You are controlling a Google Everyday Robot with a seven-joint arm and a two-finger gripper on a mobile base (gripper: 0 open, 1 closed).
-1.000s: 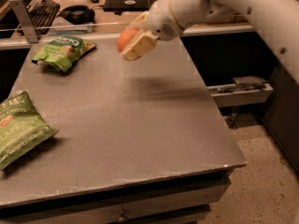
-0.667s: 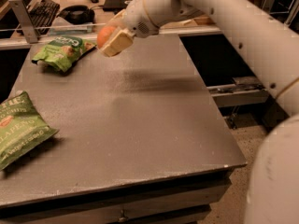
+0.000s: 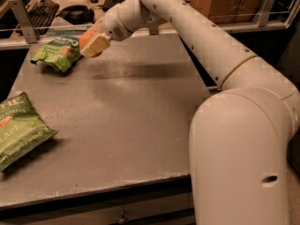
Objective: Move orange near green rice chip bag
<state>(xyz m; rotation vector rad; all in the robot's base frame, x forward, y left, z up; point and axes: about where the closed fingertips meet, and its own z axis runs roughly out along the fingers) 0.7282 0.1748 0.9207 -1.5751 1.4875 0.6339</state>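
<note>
My gripper (image 3: pixel 92 43) is shut on the orange (image 3: pixel 86 38) and holds it above the table's far left part. The orange is mostly covered by a pale finger pad (image 3: pixel 96 45); only its upper left side shows. The green rice chip bag (image 3: pixel 58 54), bright light green with white lettering, lies on the table just left of and below the gripper. The orange hangs close to the bag's right end, off the table surface.
A larger darker-green bag lettered "JALAPENO" (image 3: pixel 18 128) lies at the table's left front edge. The grey table (image 3: pixel 136 121) stretches between them. A metal rail (image 3: pixel 225 27), a keyboard (image 3: pixel 41 8) and a dark headset (image 3: pixel 75 14) lie behind. My arm's big elbow (image 3: pixel 243 153) fills the right foreground.
My gripper has carried the orange to the left across the back of the table, from the middle to just beside the green rice chip bag. The bags have not moved.
</note>
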